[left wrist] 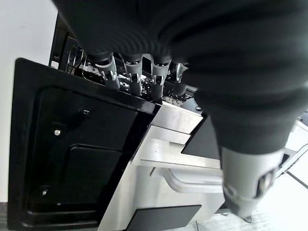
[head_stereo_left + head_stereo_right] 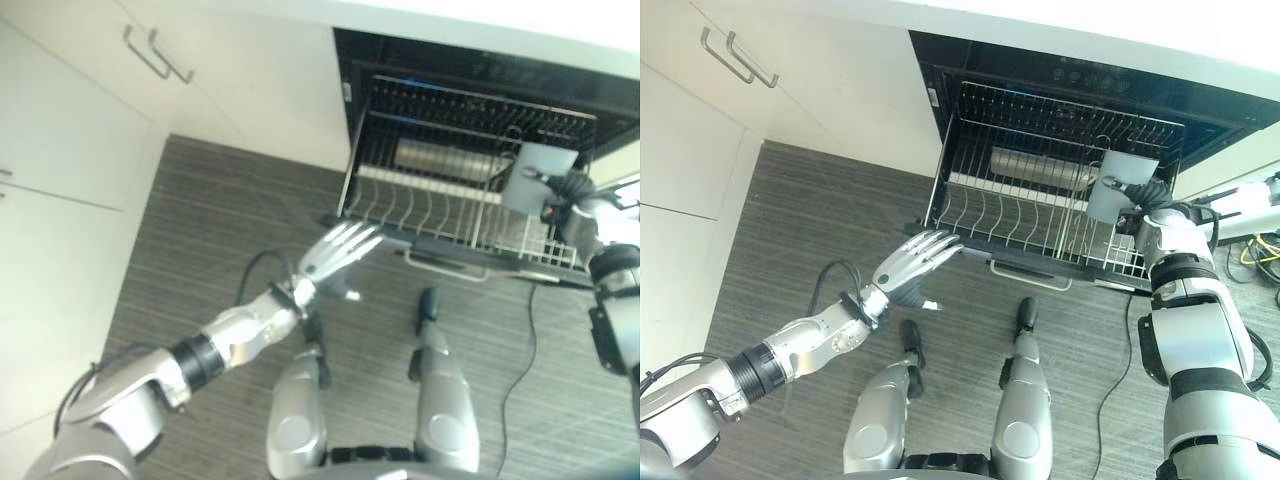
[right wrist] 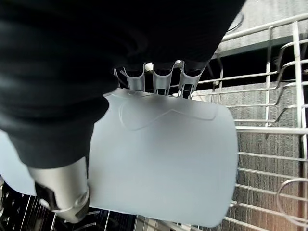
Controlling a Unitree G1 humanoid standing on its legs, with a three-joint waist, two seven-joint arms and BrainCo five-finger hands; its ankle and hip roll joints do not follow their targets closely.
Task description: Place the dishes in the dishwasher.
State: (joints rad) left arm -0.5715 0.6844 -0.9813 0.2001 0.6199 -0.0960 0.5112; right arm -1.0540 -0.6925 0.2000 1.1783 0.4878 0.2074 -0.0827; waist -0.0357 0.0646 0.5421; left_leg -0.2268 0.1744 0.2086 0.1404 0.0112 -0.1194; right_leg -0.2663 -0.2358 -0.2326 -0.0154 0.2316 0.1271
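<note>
Right eye view: we stand on grey striped floor (image 2: 790,230) facing white cabinets (image 2: 700,130) and an open dishwasher (image 2: 1060,75). Its wire rack (image 2: 1020,215) is pulled out, a long metal piece (image 2: 1035,165) lying inside. Our right hand (image 2: 1150,200) grasps a pale plate (image 2: 1118,185) over the rack's right end. Left hand (image 2: 910,262) hovers, fingers straight and spread.

The plate (image 3: 163,159) looked like matt, frosted plastic. The rack (image 2: 1040,215) was shiny metal wire, the dishwasher door (image 1: 72,159) glossy black, the floor (image 2: 200,230) matt and streaked.
</note>
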